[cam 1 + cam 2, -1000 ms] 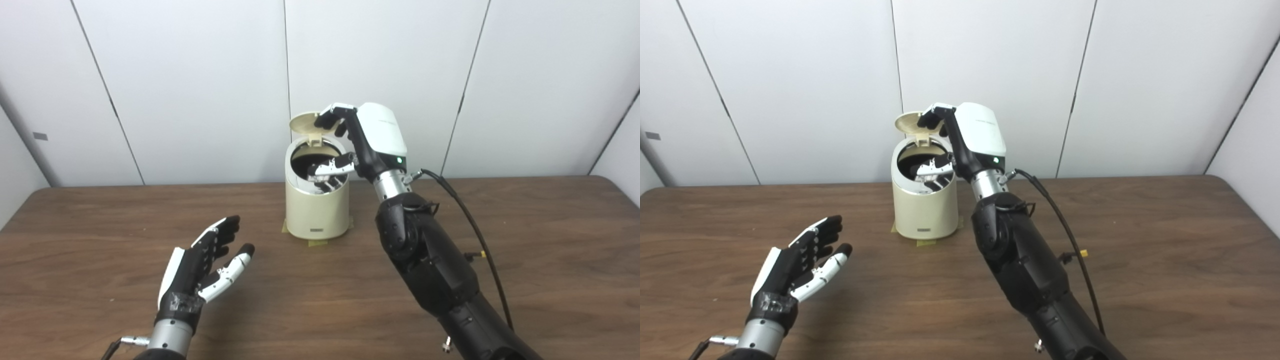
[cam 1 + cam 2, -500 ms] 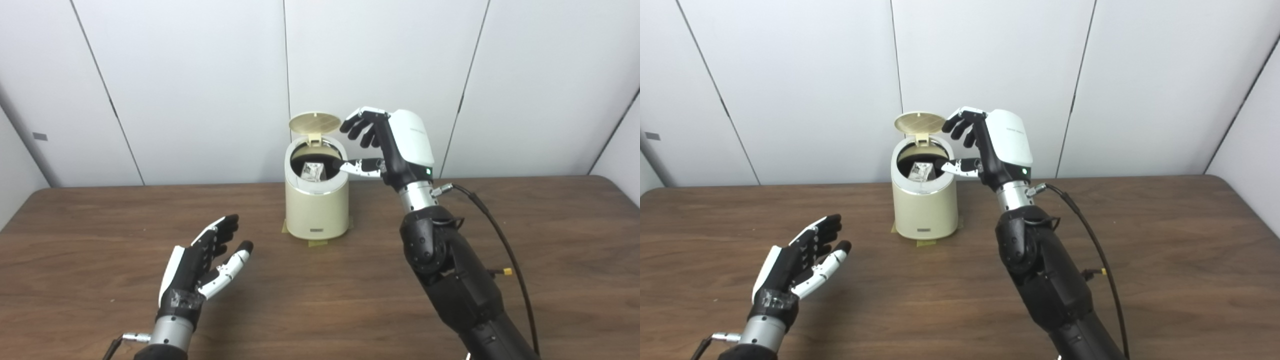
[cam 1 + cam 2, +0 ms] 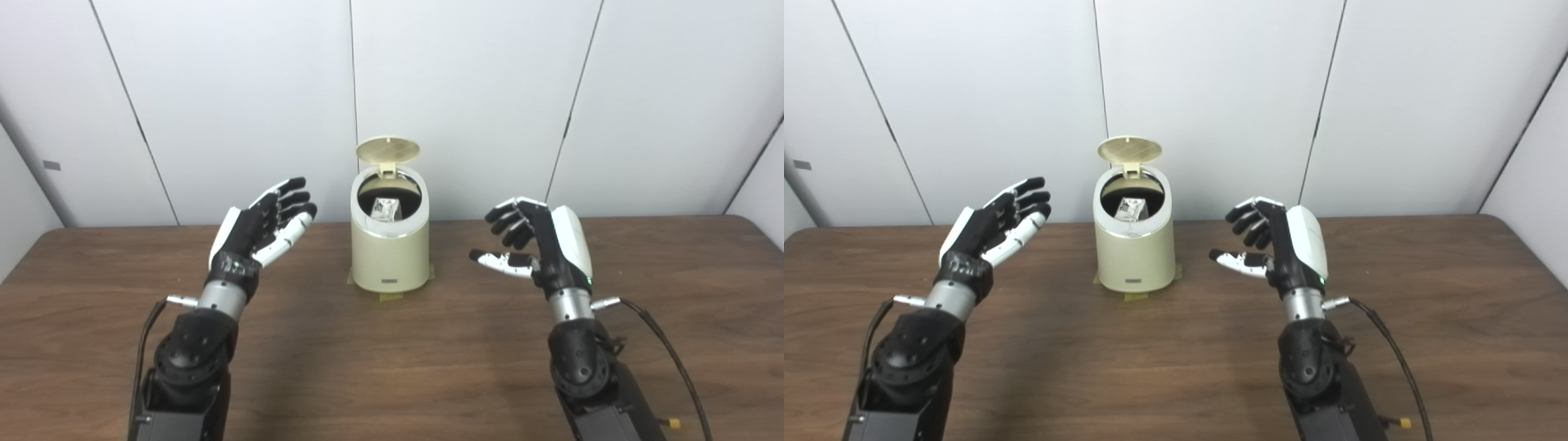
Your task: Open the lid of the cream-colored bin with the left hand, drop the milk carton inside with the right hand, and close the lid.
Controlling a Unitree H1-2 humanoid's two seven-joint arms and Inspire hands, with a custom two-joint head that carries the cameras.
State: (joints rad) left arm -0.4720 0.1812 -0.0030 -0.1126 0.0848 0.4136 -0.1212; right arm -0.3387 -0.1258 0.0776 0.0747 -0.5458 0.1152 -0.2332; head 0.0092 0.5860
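Nearest me, my two arms rise from the bottom edge over the wooden table, one on each side of the bin and both well clear of it. My left hand is raised, palm turned inward, fingers spread and holding nothing. My right hand mirrors it — fingers loosely curled but apart, thumb out toward the bin, also empty.

Farther back stands the cream-colored bin, its lid tipped up on the rear hinge. The milk carton sits inside; its top shows through the opening. So I judge that opening and dropping are done — only closing the lid remains. I expect my left hand to reach up and behind that lid.
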